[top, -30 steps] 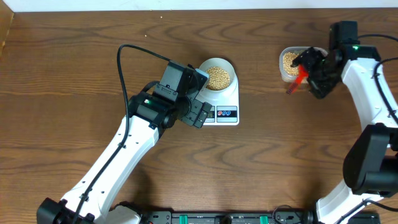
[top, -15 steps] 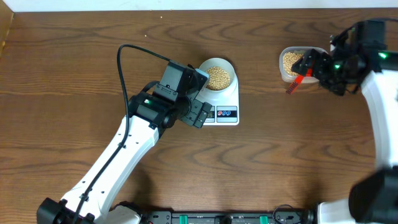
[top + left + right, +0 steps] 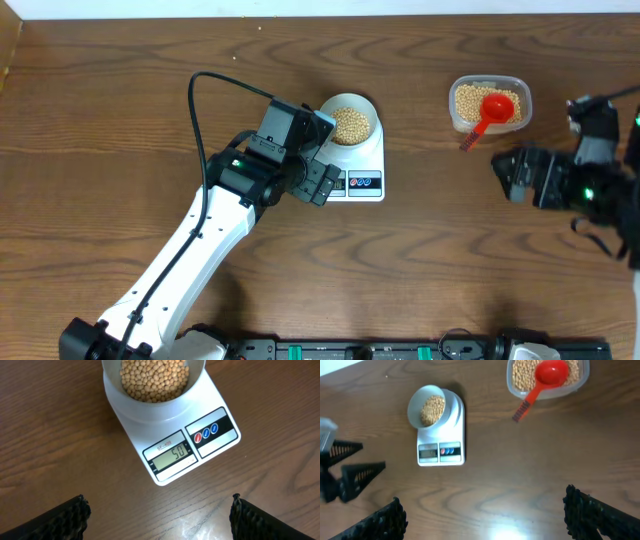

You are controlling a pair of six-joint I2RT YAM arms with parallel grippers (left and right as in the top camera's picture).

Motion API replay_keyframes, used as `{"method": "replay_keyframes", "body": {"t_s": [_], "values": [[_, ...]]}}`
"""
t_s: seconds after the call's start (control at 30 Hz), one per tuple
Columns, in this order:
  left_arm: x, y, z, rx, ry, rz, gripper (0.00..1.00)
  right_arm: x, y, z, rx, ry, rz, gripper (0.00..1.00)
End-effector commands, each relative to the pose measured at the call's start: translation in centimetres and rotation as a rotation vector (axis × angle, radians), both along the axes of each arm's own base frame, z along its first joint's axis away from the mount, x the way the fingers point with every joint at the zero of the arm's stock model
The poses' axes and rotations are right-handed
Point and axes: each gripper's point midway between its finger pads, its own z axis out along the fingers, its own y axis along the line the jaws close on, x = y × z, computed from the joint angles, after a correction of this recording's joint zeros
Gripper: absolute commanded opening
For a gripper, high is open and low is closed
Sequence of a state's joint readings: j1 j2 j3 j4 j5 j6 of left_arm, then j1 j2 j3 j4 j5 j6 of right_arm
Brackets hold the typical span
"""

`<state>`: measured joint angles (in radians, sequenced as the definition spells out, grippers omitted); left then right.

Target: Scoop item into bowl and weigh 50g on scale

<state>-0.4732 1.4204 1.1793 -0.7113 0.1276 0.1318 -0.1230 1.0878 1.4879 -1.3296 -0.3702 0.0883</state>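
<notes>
The bowl (image 3: 197, 376) of beans (image 3: 155, 380) sits on the scale (image 3: 145, 430), whose display (image 3: 172, 453) reads 50; the bowl's far rim is cut off at the left wrist view's top edge. The left gripper (image 3: 160, 520) and right gripper (image 3: 485, 520) both stand spread and empty, only their finger ends showing at the lower corners. The red scoop (image 3: 495, 106) lies in the clear tub (image 3: 455, 105), handle over the rim

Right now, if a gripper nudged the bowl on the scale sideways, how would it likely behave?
The bowl probably slides rather than tips: it sits low and wide on the smooth scale top. Beans near the rim might spill if jolted.
</notes>
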Motion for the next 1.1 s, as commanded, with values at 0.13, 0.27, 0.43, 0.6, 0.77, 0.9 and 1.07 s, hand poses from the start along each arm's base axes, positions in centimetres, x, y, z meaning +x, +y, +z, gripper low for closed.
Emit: {"method": "replay_keyframes", "body": {"t_s": [0.13, 0.27, 0.43, 0.6, 0.77, 0.9, 1.07], "values": [[0.1, 0.2, 0.2, 0.008, -0.007, 0.003, 0.92, -2.4, 0.2, 1.4, -0.023, -0.065, 0.011, 0.99], [0.1, 0.2, 0.2, 0.008, -0.007, 0.003, 0.92, -2.4, 0.0, 1.5, -0.034, -0.071, 0.003, 0.99], [0.1, 0.2, 0.2, 0.008, -0.007, 0.003, 0.92, -1.6, -1.5, 1.4, -0.104, -0.090, -0.052, 0.99], [0.1, 0.2, 0.2, 0.008, -0.007, 0.003, 0.92, 0.3, -2.3, 1.5, -0.198, -0.252, -0.024, 0.99], [0.1, 0.2, 0.2, 0.008, -0.007, 0.003, 0.91, 1.5, -2.5, -1.4, -0.236, -0.471, -0.032, 0.99], [0.2, 0.2, 0.2, 0.008, -0.007, 0.003, 0.92, 1.3, -2.5, -4.7, -0.248, -0.580, -0.041, 0.99], [0.1, 0.2, 0.2, 0.008, -0.007, 0.003, 0.92, 0.7, -2.4, -8.8, -0.254, -0.638, -0.047, 0.99]]}}
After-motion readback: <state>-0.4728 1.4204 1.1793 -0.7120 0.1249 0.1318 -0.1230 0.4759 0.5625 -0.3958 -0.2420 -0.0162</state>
